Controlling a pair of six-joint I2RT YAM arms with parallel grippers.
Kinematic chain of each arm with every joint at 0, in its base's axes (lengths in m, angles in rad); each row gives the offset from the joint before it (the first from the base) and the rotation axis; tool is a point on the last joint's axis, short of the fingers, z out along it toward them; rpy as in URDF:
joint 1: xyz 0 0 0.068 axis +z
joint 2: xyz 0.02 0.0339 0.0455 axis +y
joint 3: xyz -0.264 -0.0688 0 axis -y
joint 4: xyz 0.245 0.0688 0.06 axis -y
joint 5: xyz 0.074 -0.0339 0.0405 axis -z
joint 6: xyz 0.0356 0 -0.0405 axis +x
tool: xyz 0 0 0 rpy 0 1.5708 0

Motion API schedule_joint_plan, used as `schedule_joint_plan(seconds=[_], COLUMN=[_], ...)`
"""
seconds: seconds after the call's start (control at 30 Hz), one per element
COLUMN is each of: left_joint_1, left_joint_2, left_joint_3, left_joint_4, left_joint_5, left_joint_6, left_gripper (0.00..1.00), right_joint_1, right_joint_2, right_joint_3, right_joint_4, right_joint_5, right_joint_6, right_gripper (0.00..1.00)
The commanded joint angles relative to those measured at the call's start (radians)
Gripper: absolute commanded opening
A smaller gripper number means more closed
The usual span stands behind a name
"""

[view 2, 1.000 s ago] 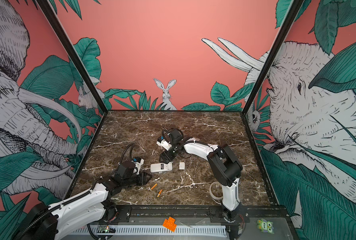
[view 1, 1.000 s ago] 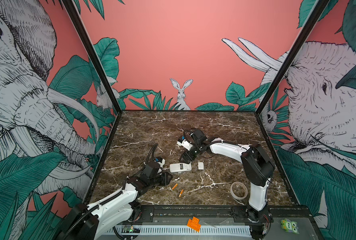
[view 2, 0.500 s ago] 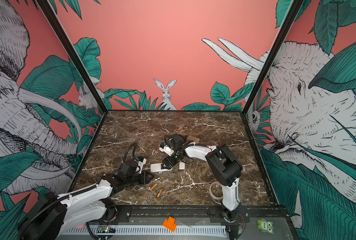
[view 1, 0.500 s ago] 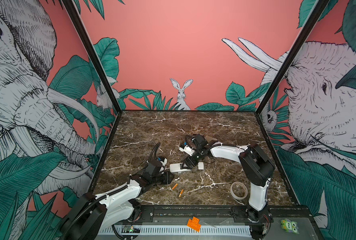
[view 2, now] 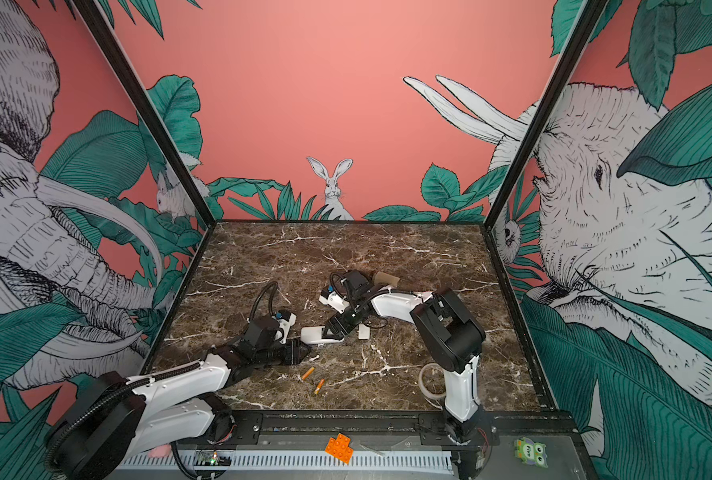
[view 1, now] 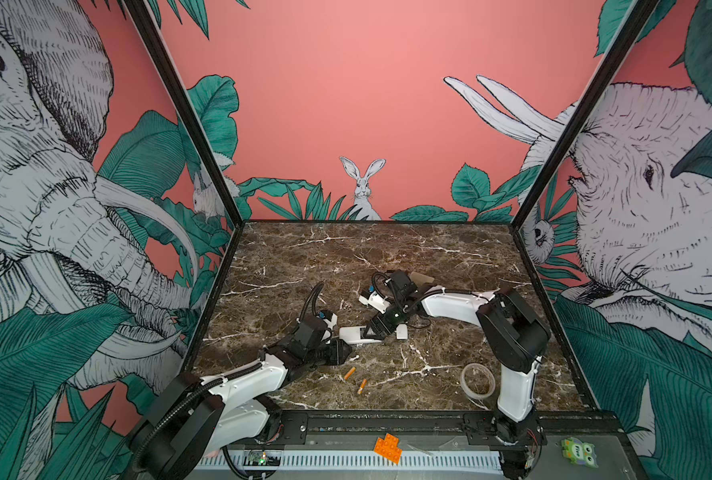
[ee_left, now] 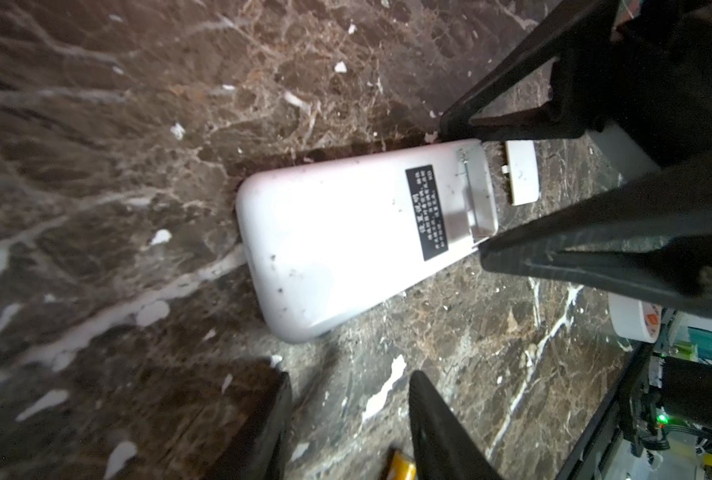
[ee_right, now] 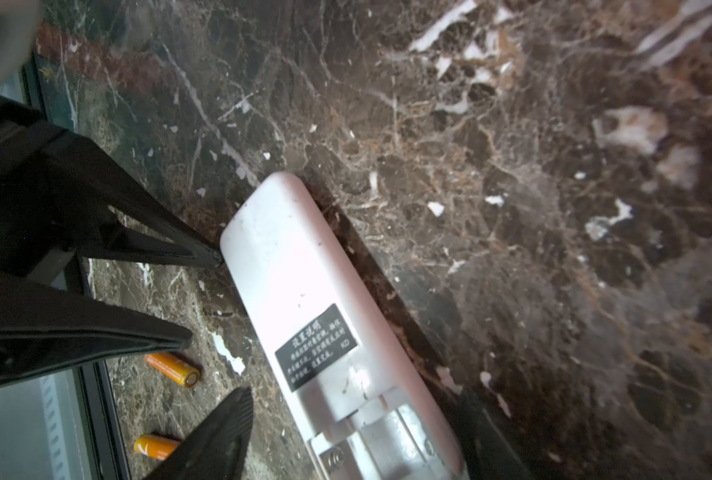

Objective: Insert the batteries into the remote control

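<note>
The remote control [view 1: 352,334] lies face down near the middle of the table [view 1: 346,257], its length running left to right. My left pincer [view 1: 347,352] sits at its left end, one fingertip right at the corner. My right pincer [view 1: 374,332] straddles its right end, a finger on either side. The loose lid [view 1: 401,331] lies just right of that end. The batteries [view 1: 349,373] lie in front of the remote, near each other, not touching. The tape roll [view 1: 477,380] lies toward the front right, and the brick [view 1: 387,447] lies on the ledge [view 1: 429,432] before the table.
</note>
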Motion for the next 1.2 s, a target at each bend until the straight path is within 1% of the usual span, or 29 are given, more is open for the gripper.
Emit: schedule_joint_plan(seconds=[0.0, 0.27, 0.83, 0.9, 1.0, 1.1, 1.17], left_joint_1=[-0.005, -0.005, -0.005, -0.005, -0.006, -0.019, -0.045], left_joint_2=[0.018, 0.052, 0.065, 0.043, -0.029, -0.109, -0.149], left_joint_3=[0.013, 0.025, 0.042, 0.048, 0.061, 0.084, 0.107], left_joint_4=[-0.031, -0.014, -0.024, -0.058, -0.149, -0.269, -0.358], left_joint_5=[-0.016, -0.019, -0.021, -0.026, -0.046, -0.072, -0.100], left_joint_6=[0.007, 0.012, 0.019, 0.025, 0.041, 0.063, 0.074], left_gripper=[0.48, 0.48, 0.48, 0.48, 0.48, 0.49, 0.50], right_joint_1=[-0.001, -0.001, -0.002, -0.002, -0.004, -0.004, -0.004], right_joint_2=[-0.018, -0.028, -0.050, -0.051, -0.060, -0.084, -0.111], right_joint_3=[-0.022, -0.037, -0.053, -0.042, -0.018, 0.002, -0.003], right_joint_4=[0.009, 0.031, 0.051, 0.041, 0.009, -0.032, -0.051], right_joint_5=[-0.023, -0.032, -0.013, -0.005, 0.010, 0.038, 0.060], right_joint_6=[0.002, 0.015, 0.020, 0.012, -0.011, -0.043, -0.059], right_gripper=[0.76, 0.76, 0.75, 0.75, 0.75, 0.76, 0.76])
